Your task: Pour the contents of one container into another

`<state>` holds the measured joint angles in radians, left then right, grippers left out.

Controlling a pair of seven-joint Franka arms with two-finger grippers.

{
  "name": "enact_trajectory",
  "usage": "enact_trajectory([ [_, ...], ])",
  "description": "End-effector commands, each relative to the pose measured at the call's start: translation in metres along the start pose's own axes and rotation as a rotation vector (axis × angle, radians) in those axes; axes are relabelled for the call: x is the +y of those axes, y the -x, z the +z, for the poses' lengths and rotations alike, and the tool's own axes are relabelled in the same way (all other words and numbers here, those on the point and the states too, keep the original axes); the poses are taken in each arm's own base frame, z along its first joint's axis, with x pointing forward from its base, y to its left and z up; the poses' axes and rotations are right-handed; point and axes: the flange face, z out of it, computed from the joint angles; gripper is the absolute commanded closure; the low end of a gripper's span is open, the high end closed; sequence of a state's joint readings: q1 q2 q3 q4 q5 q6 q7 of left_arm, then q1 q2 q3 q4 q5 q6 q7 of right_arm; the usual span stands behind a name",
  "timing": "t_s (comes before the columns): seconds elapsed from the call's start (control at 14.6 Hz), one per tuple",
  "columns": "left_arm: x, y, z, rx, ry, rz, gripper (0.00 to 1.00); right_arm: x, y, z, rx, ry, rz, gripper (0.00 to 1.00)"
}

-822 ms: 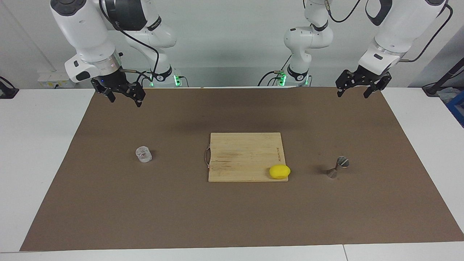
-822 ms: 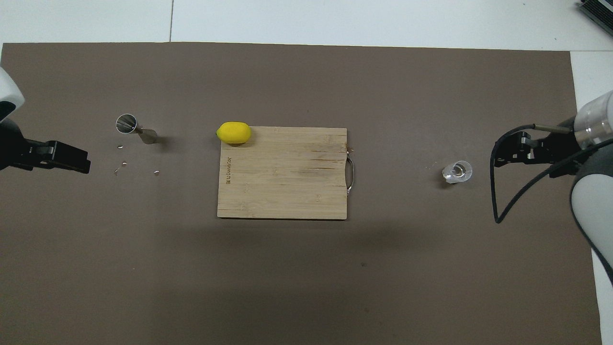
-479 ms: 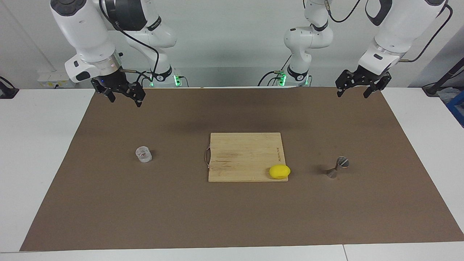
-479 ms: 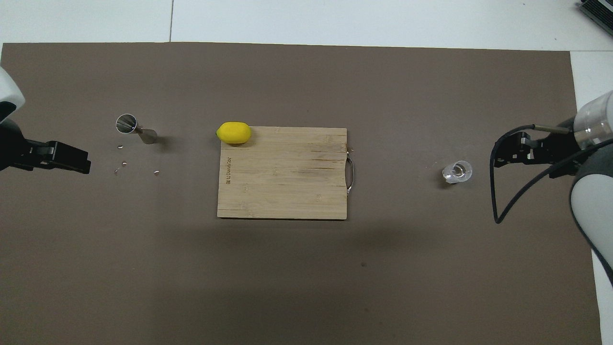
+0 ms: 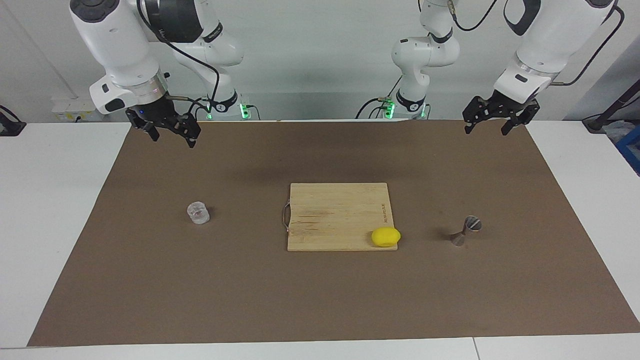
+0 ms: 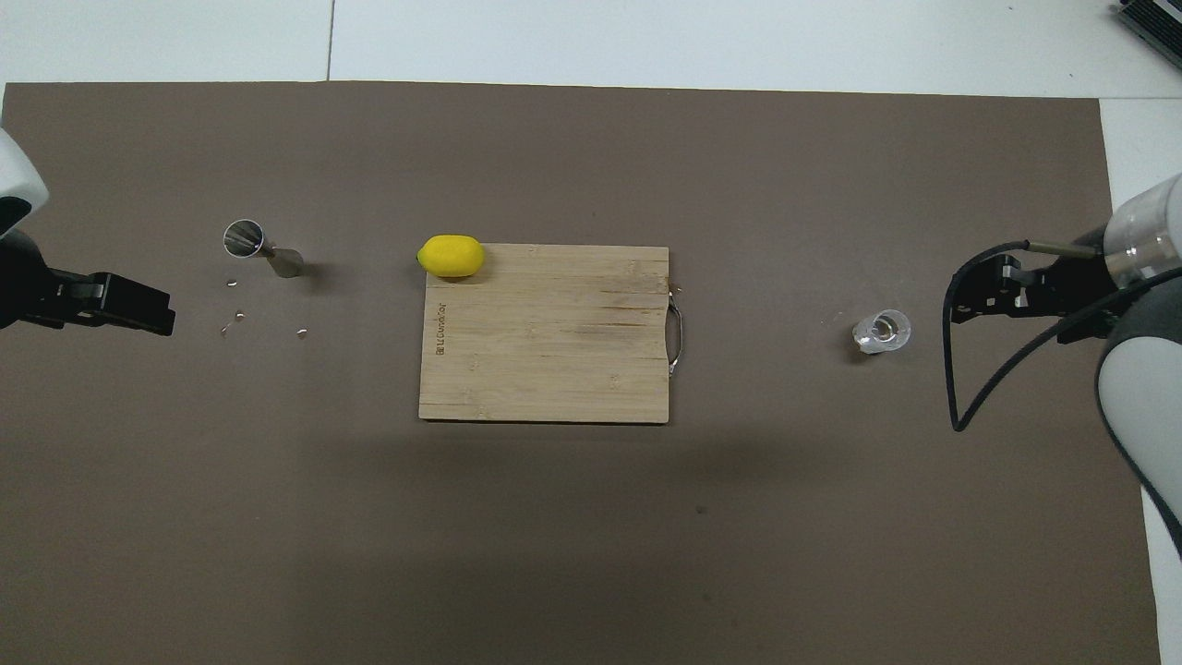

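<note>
The small clear faceted glass cup point(image 5: 198, 212) stands upright on the brown mat toward the right arm's end; it also shows in the overhead view point(image 6: 882, 332). The silver-grey hourglass jigger point(image 5: 466, 231) stands upright toward the left arm's end, its open top visible in the overhead view point(image 6: 261, 248). My right gripper point(image 5: 172, 134) hangs open and empty above the mat's right end, apart from the cup. My left gripper point(image 5: 487, 126) hangs open and empty above the mat's left end, apart from the jigger.
A wooden cutting board point(image 5: 335, 210) with a metal handle lies mid-mat between cup and jigger. A yellow lemon point(image 5: 385, 236) rests on its corner toward the jigger. A few small shiny specks point(image 6: 238, 315) lie on the mat beside the jigger.
</note>
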<state>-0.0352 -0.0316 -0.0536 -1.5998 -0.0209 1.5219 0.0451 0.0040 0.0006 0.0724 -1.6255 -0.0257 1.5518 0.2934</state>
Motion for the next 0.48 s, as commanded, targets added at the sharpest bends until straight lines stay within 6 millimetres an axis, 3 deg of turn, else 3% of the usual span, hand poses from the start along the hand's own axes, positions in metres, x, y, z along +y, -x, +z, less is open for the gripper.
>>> enact_trajectory([
  [0.0, 0.003, 0.0047, -0.0056, 0.001, -0.008, 0.016, 0.0, 0.0008, 0.0056, -0.0018, 0.008, -0.019, -0.047, 0.0],
  [0.41, 0.0104, 0.0026, 0.0001, 0.015, -0.008, 0.033, 0.0, 0.0027, 0.003, -0.0024, 0.021, -0.006, -0.149, 0.0],
])
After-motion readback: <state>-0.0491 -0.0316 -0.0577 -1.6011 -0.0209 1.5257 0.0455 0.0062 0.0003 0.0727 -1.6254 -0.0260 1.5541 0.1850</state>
